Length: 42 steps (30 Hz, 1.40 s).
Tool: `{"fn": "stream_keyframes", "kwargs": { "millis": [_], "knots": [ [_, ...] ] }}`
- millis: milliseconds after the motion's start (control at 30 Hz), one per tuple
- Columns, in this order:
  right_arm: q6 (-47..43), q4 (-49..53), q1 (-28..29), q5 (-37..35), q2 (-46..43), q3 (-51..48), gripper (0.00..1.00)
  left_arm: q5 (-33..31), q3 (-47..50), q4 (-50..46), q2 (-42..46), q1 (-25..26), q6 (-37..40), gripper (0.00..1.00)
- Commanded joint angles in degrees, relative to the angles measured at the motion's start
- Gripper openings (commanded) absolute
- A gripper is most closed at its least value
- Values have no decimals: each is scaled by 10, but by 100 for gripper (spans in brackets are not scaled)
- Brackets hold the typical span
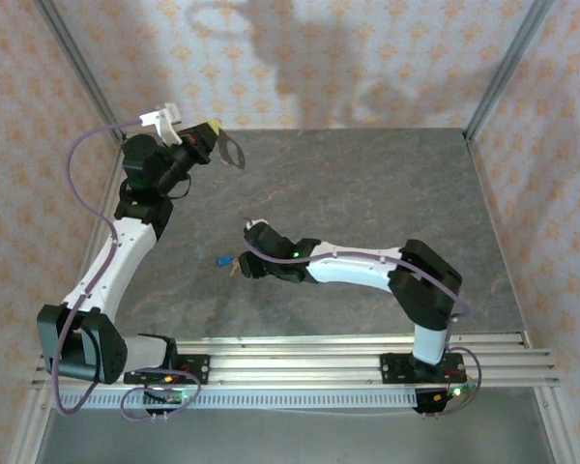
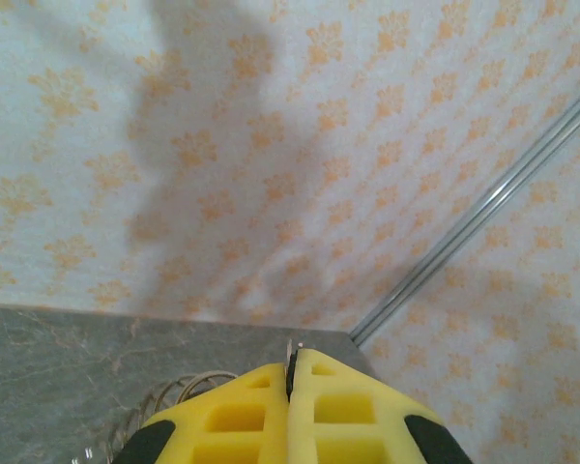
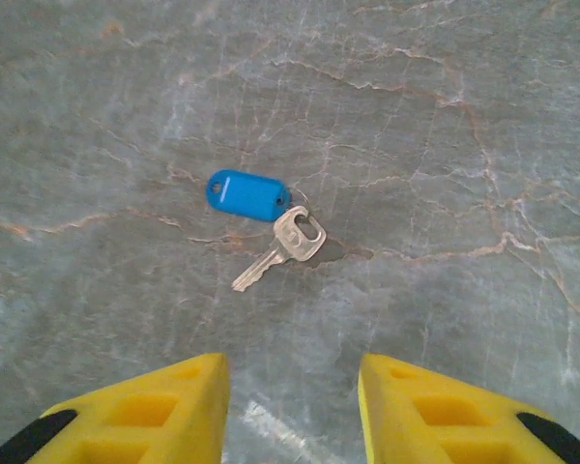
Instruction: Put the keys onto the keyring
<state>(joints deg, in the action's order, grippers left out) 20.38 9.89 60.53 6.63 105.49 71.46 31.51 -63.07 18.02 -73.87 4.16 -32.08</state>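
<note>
Status: left pincer [image 1: 206, 138] raised, clenched on the keyring [image 1: 232, 152]; right pincer [image 3: 290, 375] released above the key [image 3: 288, 244] on the surface [image 3: 464, 145]; threading not yet done.

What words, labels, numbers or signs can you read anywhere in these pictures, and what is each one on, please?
No text can be read anywhere.
Blue tag: its face looks blank, with no writing.
Key: any stamp on its head is too small to read.
</note>
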Motion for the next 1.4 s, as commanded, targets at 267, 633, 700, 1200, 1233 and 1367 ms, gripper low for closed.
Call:
{"fn": "stream_keyframes", "kwargs": {
  "millis": [267,633,700,1200,1233,1367],
  "knots": [
    [-58,26,-6,14,133,119,39,28,-22,1,21,-23,-15,0],
    [-44,0,-26,41,172,138,38,34,-22,1,17,-23,-16,0],
    [-42,0,-25,47,178,146,38,34,-21,1,16,-23,-16,0],
    [-39,6,-29,63,203,180,32,39,-22,2,14,-24,-16,0],
    [-38,6,-30,65,204,180,30,39,-22,2,14,-23,-17,0],
    [-36,5,-31,69,205,184,28,40,-22,1,16,-24,-17,0]
  ]
}}
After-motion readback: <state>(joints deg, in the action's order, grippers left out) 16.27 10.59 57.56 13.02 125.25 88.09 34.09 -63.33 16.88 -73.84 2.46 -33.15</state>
